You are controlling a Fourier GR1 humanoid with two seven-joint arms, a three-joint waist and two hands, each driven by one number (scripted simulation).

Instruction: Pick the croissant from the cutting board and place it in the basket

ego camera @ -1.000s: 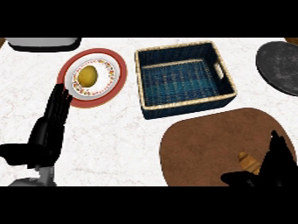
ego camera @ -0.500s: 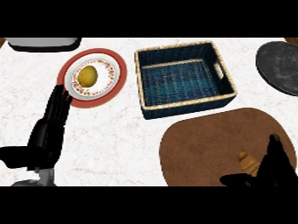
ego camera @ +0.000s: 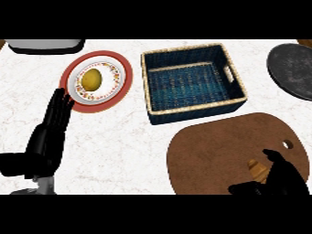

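The croissant (ego camera: 255, 166), mostly hidden, its axis unclear, lies at the board's (ego camera: 212, 155) four o'clock under the right hand (ego camera: 280, 176) curling round it, the basket (ego camera: 192, 82) at twelve; the left hand (ego camera: 47, 135) hovers straight-fingered above marble (ego camera: 124, 141).

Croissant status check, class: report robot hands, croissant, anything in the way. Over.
Left robot hand open, held above counter. Right robot hand curled over croissant on cutting board. Basket unobstructed.
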